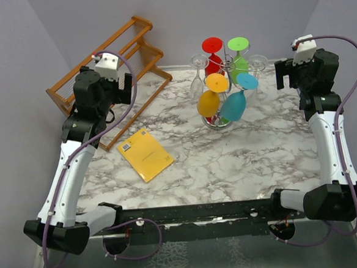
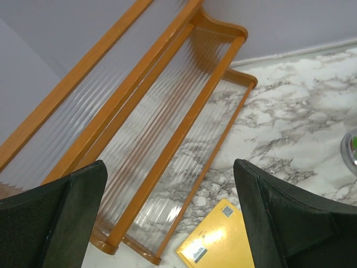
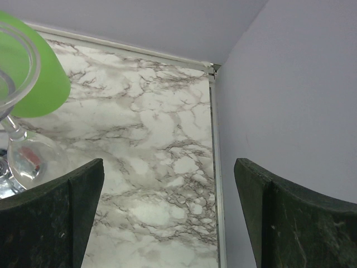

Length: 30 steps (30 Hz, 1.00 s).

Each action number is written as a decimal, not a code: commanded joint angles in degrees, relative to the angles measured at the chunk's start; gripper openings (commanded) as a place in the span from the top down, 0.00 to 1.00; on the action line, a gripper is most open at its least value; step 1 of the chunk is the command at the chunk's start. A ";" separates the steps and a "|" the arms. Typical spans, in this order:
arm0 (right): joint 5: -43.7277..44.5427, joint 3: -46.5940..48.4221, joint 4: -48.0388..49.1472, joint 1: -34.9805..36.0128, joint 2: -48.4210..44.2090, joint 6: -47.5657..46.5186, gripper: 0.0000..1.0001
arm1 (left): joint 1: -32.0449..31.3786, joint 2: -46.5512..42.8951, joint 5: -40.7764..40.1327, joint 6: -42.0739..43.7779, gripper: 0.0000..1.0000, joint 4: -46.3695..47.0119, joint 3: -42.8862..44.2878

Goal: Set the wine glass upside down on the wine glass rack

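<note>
A marble surface (image 1: 229, 161) seen from above, with two robot arms bolted at its near edge. Towards the back, a little right of centre, stands the silver wire rack (image 1: 223, 93) on its round shiny base.

Six glasses hang from the wire rack, all bowl down and foot up. The red glass (image 1: 213, 63) and green glass (image 1: 238, 65) are on its far side. The orange glass (image 1: 208, 102) and teal glass (image 1: 233, 105) are on its near side. One clear glass (image 1: 195, 84) hangs at its left and another clear glass (image 1: 258, 62) at its right. Which of them is the glass of the task cannot be told.

The left claw (image 2: 170, 170) is held well to the left of the wire rack, above a slatted wooden rack (image 1: 109, 56) against the back wall. Its two dark fingers are spread wide with nothing between them.

The right claw (image 3: 169, 167) is held to the right of the wire rack, near the back right corner. It too gapes wide and carries nothing. Its wrist camera catches the green glass and a clear bowl at the left edge.

A yellow packet (image 1: 145, 155) lies flat on the marble, nearer than the wire rack and to its left.
</note>
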 commanded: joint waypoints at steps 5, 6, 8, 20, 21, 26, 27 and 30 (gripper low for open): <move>-3.56 3.22 1.86 -0.45 -0.73 1.07 0.00 | 5.89 -9.52 8.00 -5.41 0.01 12.48 -7.07; -3.82 2.66 2.43 -0.45 -1.58 0.57 0.00 | 6.32 -10.27 8.18 -5.25 0.01 13.84 -8.14; -3.73 0.93 3.92 -0.45 -3.65 0.20 0.00 | 7.28 -10.18 9.31 -4.55 0.01 13.65 -8.03; -5.69 -1.94 -3.81 -0.45 -14.86 1.33 0.00 | 9.12 -8.73 0.09 -4.52 0.01 12.41 -5.22; -5.69 -2.50 -4.18 -0.45 -16.10 1.29 0.00 | 9.19 -8.68 0.10 -4.80 0.01 12.03 -5.12; -6.23 -6.29 -4.21 -0.45 -22.53 0.76 0.00 | 9.94 -9.41 3.77 -6.07 0.01 8.89 -5.74; -6.41 -6.67 -4.27 -0.51 -23.44 0.72 0.00 | 10.03 -9.45 4.92 -5.73 0.01 8.00 -5.66; -7.63 -7.71 -4.89 -0.86 -25.13 1.04 0.00 | 10.25 -9.91 8.04 -4.94 0.01 6.34 -5.64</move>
